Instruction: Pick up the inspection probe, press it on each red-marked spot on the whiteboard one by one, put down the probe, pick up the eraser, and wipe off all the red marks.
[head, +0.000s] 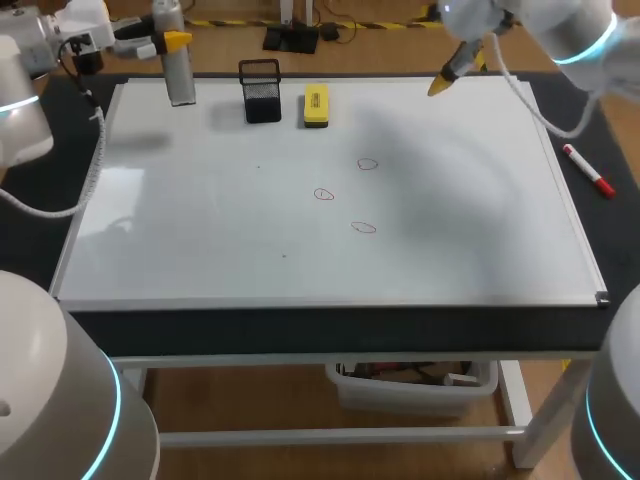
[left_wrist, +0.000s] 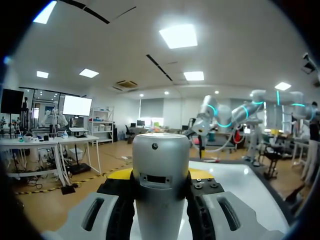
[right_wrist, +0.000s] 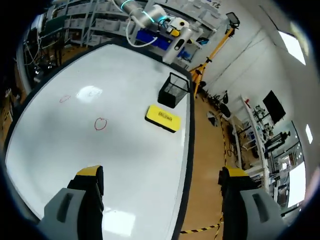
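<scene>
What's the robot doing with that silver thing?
The left gripper holds the silver probe upright at the far left corner of the whiteboard. The right gripper is open and empty over the far right side. Three red marks are on the board. The yellow eraser lies untouched beside the black mesh cup.

The inspection probe (left_wrist: 161, 185) is showing a smooth, satin silver metal shell. The whiteboard (head: 200, 230) is gleaming glossy and smooth, throwing back soft light. The pen cup (head: 261, 90) is looking like black wire mesh, the eraser (head: 316, 105) like smooth yellow plastic, and the black table border (head: 330, 328) is looking matt.
</scene>
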